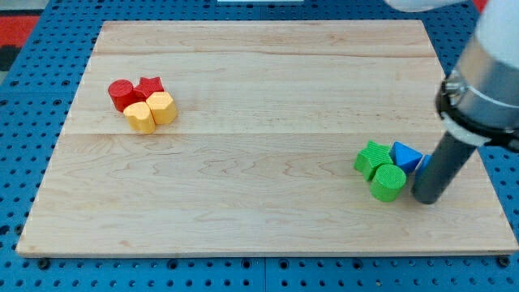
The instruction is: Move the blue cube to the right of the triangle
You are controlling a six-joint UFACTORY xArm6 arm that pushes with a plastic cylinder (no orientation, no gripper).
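Tip (427, 199) beside blue triangle (405, 155), blue cube (422, 165) mostly hidden behind rod

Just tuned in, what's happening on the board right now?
My tip is down at the view's right, beside a cluster of a green star-like block, a green cylinder and the blue triangle. A sliver of blue, probably the blue cube, shows behind the rod. At the upper left, a red cylinder, red star and two yellow blocks sit bunched, away from the tip.
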